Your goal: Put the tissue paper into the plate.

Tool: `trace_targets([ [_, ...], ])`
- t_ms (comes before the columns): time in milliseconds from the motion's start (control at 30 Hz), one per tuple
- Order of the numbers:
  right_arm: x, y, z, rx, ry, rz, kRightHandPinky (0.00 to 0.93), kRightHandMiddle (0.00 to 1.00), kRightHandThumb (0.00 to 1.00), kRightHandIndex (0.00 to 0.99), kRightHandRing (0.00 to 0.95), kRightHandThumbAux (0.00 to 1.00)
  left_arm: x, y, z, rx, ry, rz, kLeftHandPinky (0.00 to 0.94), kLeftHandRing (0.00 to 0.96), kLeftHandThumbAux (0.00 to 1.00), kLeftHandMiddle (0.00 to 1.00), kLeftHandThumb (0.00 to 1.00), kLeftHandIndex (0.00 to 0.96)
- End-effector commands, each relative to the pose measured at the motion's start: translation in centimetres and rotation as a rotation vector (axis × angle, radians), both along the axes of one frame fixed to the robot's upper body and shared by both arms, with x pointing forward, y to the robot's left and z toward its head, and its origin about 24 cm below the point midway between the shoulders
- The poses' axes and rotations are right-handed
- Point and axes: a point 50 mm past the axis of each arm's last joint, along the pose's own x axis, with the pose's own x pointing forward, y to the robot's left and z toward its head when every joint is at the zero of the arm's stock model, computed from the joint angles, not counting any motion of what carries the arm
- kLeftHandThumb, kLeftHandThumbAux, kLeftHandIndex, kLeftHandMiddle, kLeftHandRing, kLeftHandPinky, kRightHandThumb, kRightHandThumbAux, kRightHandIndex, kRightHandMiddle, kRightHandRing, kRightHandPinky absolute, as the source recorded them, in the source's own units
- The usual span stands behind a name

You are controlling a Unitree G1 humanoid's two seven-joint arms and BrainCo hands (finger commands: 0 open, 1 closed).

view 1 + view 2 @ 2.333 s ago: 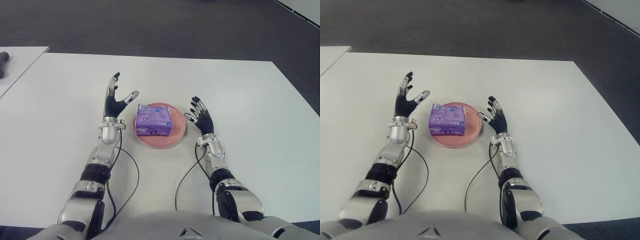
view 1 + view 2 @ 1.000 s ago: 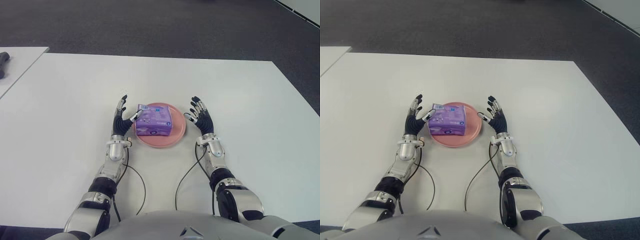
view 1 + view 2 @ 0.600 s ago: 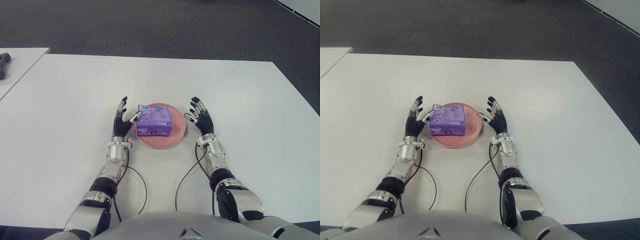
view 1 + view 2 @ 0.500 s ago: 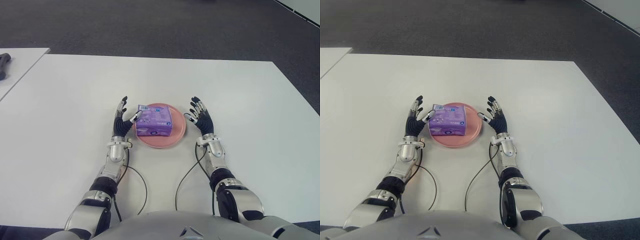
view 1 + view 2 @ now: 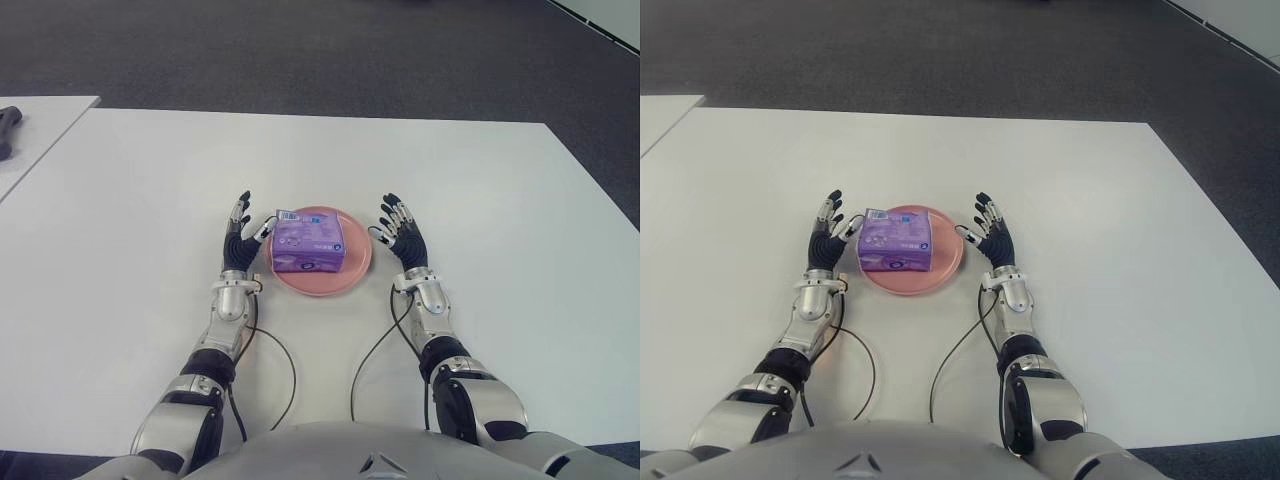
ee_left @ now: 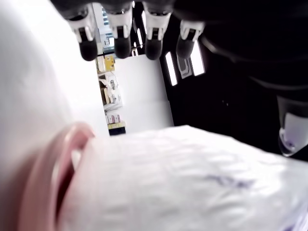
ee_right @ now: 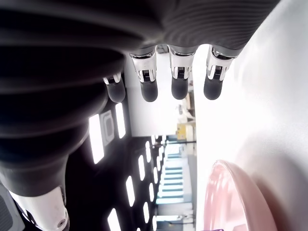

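A purple tissue pack [image 5: 308, 244] lies in the pink plate [image 5: 353, 272] at the middle of the white table [image 5: 120, 200]. My left hand [image 5: 241, 236] stands just left of the plate, fingers spread, holding nothing, with its thumb close to the pack's left edge. My right hand [image 5: 401, 232] stands just right of the plate, fingers spread and empty. The left wrist view shows the pack [image 6: 192, 183] and plate rim [image 6: 53, 163] close below that hand's straight fingers. In the right wrist view the plate rim [image 7: 231, 192] shows beyond that hand's extended fingers.
A second white table [image 5: 30, 125] stands at the far left with a dark object [image 5: 8, 128] on it. Dark carpet [image 5: 330, 50] lies beyond the table's far edge. Thin black cables [image 5: 270, 370] run along both forearms over the table.
My left hand came down from a raised spot left of the plate and settled beside it. The thumb has since drawn slightly away from the pack. The right hand has stayed put.
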Motion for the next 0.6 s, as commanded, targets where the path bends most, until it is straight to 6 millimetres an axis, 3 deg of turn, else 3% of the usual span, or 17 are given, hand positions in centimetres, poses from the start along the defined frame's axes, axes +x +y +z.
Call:
trace_targets([
  [33,-3.94,-0.62,-4.54,0.031,0.212,-0.041,0.055,0.03,0.096,0.062,0.013,0.706,-1.09,-0.19,-1.41,-0.023,0.063,-0.005,0.0,0.0,0.425,0.0,0.0,0.0],
  [600,-3.94,-0.52,-4.53,0.031,0.21,-0.04,0.055,0.03,0.096,0.062,0.013,0.706,-0.94,-0.36,-1.18,-0.047,0.074,-0.013,0.0,0.0,0.433,0.0,0.0,0.0],
])
